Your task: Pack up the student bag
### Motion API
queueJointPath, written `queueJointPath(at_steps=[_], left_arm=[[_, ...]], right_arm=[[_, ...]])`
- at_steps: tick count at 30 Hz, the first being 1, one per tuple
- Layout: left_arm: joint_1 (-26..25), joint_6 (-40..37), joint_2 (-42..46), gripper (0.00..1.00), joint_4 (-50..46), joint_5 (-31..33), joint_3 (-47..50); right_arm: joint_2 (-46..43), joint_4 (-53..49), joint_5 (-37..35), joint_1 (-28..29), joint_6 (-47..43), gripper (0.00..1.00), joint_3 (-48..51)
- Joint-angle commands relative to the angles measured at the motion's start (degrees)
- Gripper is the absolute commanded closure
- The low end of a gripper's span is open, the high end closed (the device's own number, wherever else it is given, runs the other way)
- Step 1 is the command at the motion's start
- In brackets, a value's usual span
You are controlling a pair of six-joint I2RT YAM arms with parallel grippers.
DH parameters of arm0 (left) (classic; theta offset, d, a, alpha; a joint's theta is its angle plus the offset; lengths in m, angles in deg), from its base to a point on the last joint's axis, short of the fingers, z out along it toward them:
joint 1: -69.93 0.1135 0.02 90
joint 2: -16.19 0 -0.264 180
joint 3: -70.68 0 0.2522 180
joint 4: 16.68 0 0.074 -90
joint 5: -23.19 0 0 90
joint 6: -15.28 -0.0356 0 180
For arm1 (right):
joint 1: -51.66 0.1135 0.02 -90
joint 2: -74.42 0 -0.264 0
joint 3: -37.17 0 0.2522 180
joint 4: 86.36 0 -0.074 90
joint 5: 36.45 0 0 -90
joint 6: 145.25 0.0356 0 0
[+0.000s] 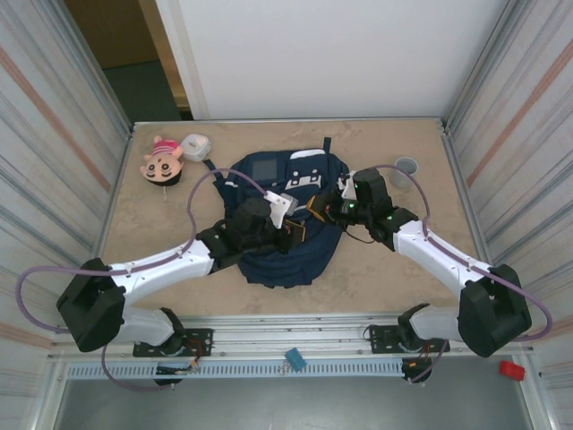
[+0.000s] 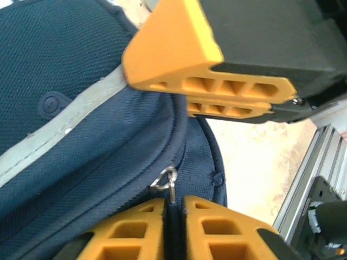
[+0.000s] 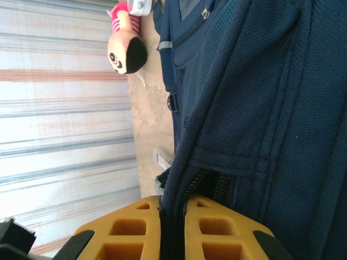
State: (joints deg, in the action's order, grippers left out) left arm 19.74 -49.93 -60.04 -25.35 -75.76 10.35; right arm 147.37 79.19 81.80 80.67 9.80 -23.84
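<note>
Where the student bag (image 1: pixel 291 260) is lying: it is resting flat at the middle of the table (image 1: pixel 394 269), between the two arms, with its grey patch end pointing to the far side.
Bag's state: nothing is showing inside it; how far its zipper is standing open I cannot tell.
Zipper pull (image 2: pixel 169 181): it is sitting on the bag's seam, with its dark tab running down between the left pads.
Left gripper (image 2: pixel 172 216): its fingers are pressing together on the zipper pull's tab, over the middle of the bag.
Right gripper (image 3: pixel 172 227): its fingers are clamping a fold of the bag's fabric beside the zipper, just right of the left gripper, and it is probably bracing the bag.
Progress: the task is looking to be near its start, with the zipper step in hand and no packing done yet, judging by the loose things lying outside.
Left to do: the zipper is waiting to be drawn open, the loose things are waiting to go in, and the bag is then needing closing.
Doll (image 1: pixel 163 161): it is lying at the far left, well apart from the bag.
White object (image 1: pixel 196 145): it is sitting just beside the doll, on its right.
Grey cup (image 1: pixel 406 167): it is standing at the far right, near the bag.
Count: I am counting one bag, one zipper pull, two grippers, one doll, one white object and one grey cup.
</note>
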Motion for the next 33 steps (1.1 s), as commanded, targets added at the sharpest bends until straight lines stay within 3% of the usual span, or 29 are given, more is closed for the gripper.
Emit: queueJointPath(at_steps=[1, 4, 12, 17, 20, 22, 26, 33], left_arm=[[0.8, -0.09, 0.8, 0.94, -0.23, 3.33, -1.96], [1.1, 0.43, 2.91, 1.0, -3.86, 4.93, -0.51], [1.24, -0.4, 13.83, 1.0, -8.84, 7.9, 8.62], [1.43, -2.1, 18.55, 1.0, -7.91, 7.64, 12.34], [1.42, -3.33, 18.44, 1.0, -2.49, 4.02, 12.26], [1.31, -3.57, 17.09, 1.0, 0.3, 1.78, 11.13], [0.06, -5.01, 13.11, 1.0, 3.41, -1.02, 8.23], [-1.71, -6.61, 10.09, 1.0, 9.35, -4.15, 6.51]], right_arm=[[-2.94, -0.66, 3.99, 1.6, -3.29, 1.0, -3.24], [-3.11, -2.09, 4.93, 0.03, -4.48, 1.0, -3.47], [-2.52, -4.56, 10.89, -7.74, -6.68, 1.0, -3.02], [-1.76, -4.06, 12.02, -8.58, -6.13, 1.0, -3.86], [-2.2, -2.21, 10.55, -7.24, -2.57, 0.68, -2.16], [-3.25, 3.4, 8.67, -5.39, 2.57, 0.55, 1.34], [-5.29, 11.88, 2.16, -0.28, 11.52, 0.51, 6.26], [-5.7, 10.14, -7.09, 4.84, 11.99, 0.5, 6.56]])
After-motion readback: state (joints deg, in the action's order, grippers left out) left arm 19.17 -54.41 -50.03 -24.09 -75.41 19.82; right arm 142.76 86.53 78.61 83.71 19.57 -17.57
